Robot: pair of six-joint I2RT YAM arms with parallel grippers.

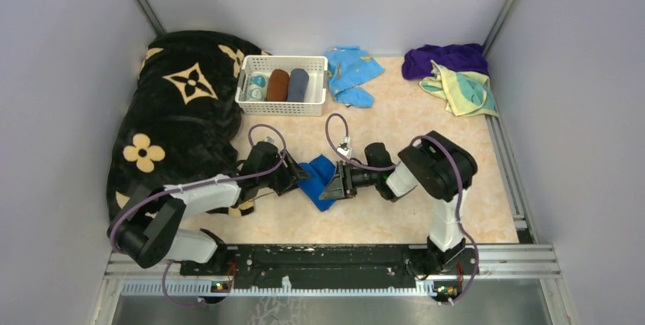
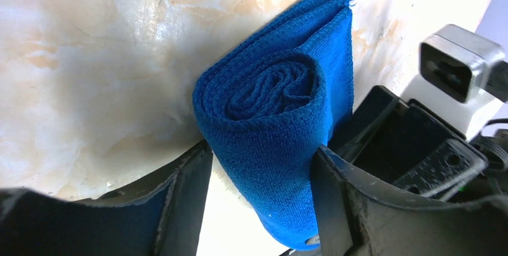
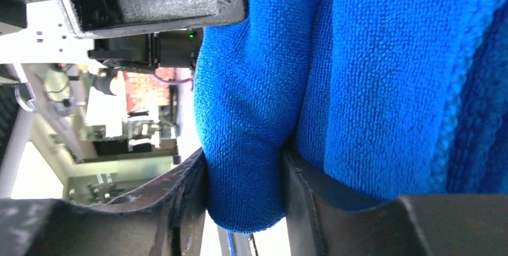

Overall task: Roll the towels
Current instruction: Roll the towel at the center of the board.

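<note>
Far left: black blanket (image 1: 175,112) heaped, not part of the job. The left gripper (image 1: 293,178) is near centre, jaws set against both sides of the blue towel (image 1: 316,176), holding it. The white basket (image 1: 280,107) at far centre has three rolled towels in it. The blue towel is mid-table between the two arms. The right gripper (image 1: 332,186) touches its right side, pinching a fold. A light blue cloth (image 1: 351,72) lies right of the basket. The purple towel (image 1: 445,58) and yellow towel (image 1: 464,89) are at the far right, bunched together and unrolled.

Progress, my read: the blue one is about rolled but not released or put away, and three towels are untouched, so roughly half done.

Views: the top view only shows a blue wedge. The left wrist view shows the spiral end of a tight roll, with a flat tail running away. The right wrist view shows close-up cloth squeezed between the fingers (image 3: 194,208).
</note>
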